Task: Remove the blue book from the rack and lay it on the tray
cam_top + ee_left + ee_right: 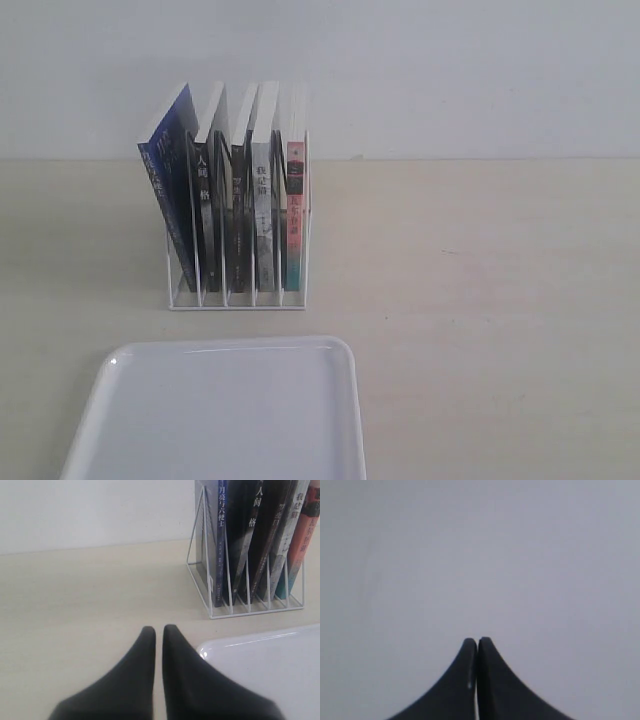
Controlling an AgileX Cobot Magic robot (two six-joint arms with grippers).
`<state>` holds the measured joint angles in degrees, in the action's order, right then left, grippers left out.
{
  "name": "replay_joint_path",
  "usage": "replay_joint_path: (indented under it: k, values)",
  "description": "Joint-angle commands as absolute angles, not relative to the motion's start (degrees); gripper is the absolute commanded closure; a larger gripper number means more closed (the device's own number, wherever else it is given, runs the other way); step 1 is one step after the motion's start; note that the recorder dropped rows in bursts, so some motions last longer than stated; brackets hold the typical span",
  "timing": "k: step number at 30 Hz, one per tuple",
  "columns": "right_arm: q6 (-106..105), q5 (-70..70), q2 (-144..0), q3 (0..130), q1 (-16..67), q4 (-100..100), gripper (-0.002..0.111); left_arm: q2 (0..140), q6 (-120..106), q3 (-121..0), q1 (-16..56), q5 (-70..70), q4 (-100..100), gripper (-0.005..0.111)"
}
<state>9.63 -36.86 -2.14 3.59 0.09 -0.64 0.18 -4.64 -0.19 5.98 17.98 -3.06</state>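
Since the blue book leans in the end slot of the rack, near the tray on the desk, a slanted pull may catch the wire and drag the rack. The left end effector and right end effector are both closed, holding nothing.

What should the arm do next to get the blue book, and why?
Probably move the right gripper toward the blue book: it stands untouched in the end slot of the rack, while that gripper is high and shut away from the rack.
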Motion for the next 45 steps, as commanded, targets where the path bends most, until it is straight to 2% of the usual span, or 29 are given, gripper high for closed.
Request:
replay_joint_path:
  k: [1,5,8,10,13,18,23,26,28,33,39,45]
  values:
    - [14.03,-28.76,-5.14,19.45,0.00,-5.07,0.108,0.00,-4.26,0.00,5.78,18.02,-3.06,0.102]
    - [23.55,-3.87,-14.16,36.22,0.00,-16.60,0.108,0.00,-4.26,0.00,5.78,18.02,-3.06,0.102]
    - [25.95,20.24,-21.15,45.55,0.29,-15.16,0.108,0.00,-4.26,0.00,5.78,18.02,-3.06,0.102]
    - [24.03,30.83,-25.42,49.19,1.25,-14.13,0.108,0.00,-4.26,0.00,5.78,18.02,-3.06,0.102]
    - [22.79,41.89,-31.50,51.40,2.63,-9.35,0.108,0.00,-4.26,0.00,5.78,18.02,-3.06,0.102]
    - [24.09,51.94,-38.76,51.30,4.19,-5.61,0.108,0.00,-4.26,0.00,5.78,18.02,-3.06,0.102]
    - [-1.83,57.12,-45.25,51.30,6.15,16.97,0.108,0.00,-4.26,0.00,5.78,18.02,-3.06,0.102]
    - [-3.48,56.43,-50.03,50.40,8.64,22.83,0.108,0.00,-4.26,0.00,5.78,18.02,-3.06,0.102]
    - [-3.07,54.87,-52.28,49.46,11.60,22.16,0.105,0.00,-4.26,0.00,5.78,18.02,-3.06,0.102]
    - [2.21,46.23,-56.96,47.91,23.78,18.35,0.090,0.00,-4.26,0.00,5.78,18.02,-3.06,0.102]
    - [11.49,38.13,-67.13,53.53,35.44,9.19,0.091,0.00,-4.26,0.00,5.78,18.02,-3.06,0.102]
    - [17.00,43.60,-81.76,70.49,36.77,2.69,0.091,0.00,-4.26,0.00,5.78,18.02,-3.06,0.102]
